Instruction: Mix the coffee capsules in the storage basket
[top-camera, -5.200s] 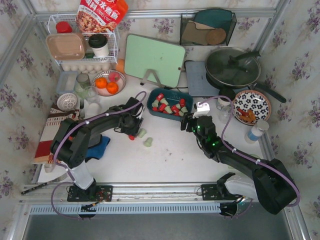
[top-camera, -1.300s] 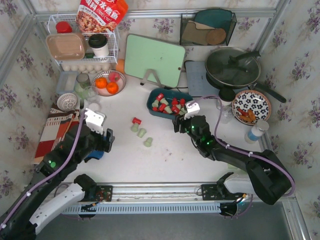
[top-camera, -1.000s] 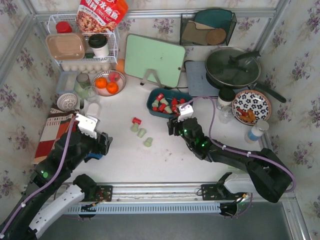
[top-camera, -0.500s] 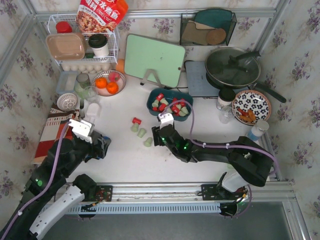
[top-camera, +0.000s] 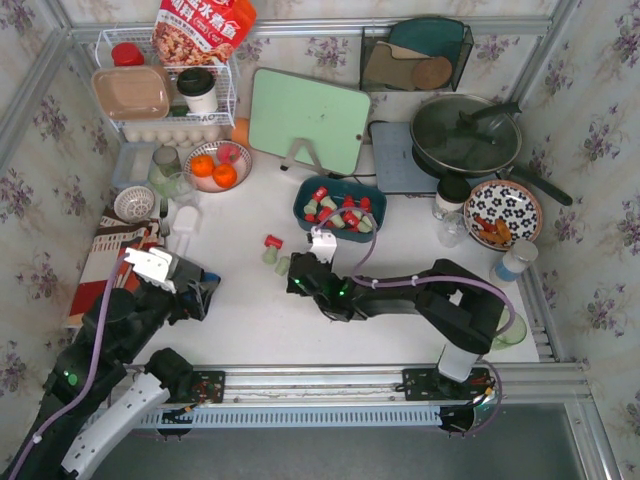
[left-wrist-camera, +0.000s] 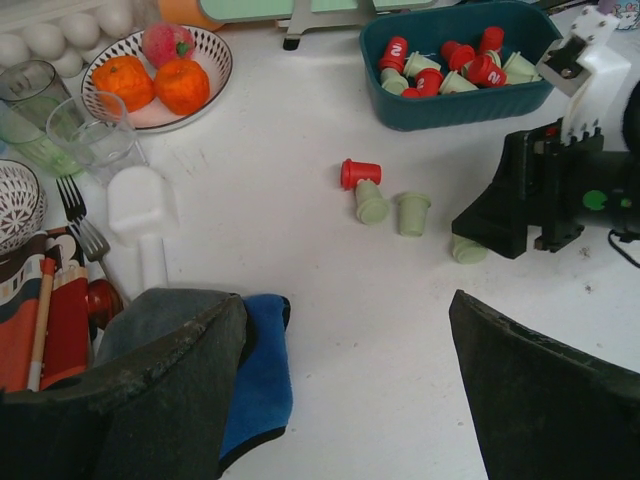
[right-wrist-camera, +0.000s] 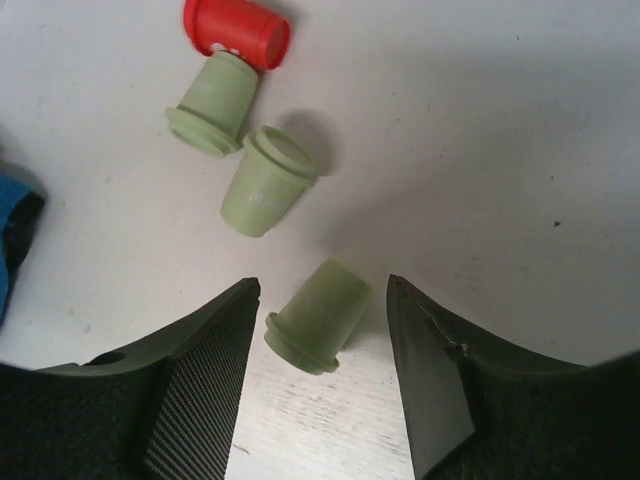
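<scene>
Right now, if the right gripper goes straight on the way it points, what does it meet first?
The nearest green capsule, lying just ahead of the open right gripper; it looks close, though depth is unclear.

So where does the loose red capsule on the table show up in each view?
Top external: red capsule left of centre.
Left wrist: red capsule just above centre.
Right wrist: red capsule at the top edge.
Shared landmark: the pale green capsule beside it.
</scene>
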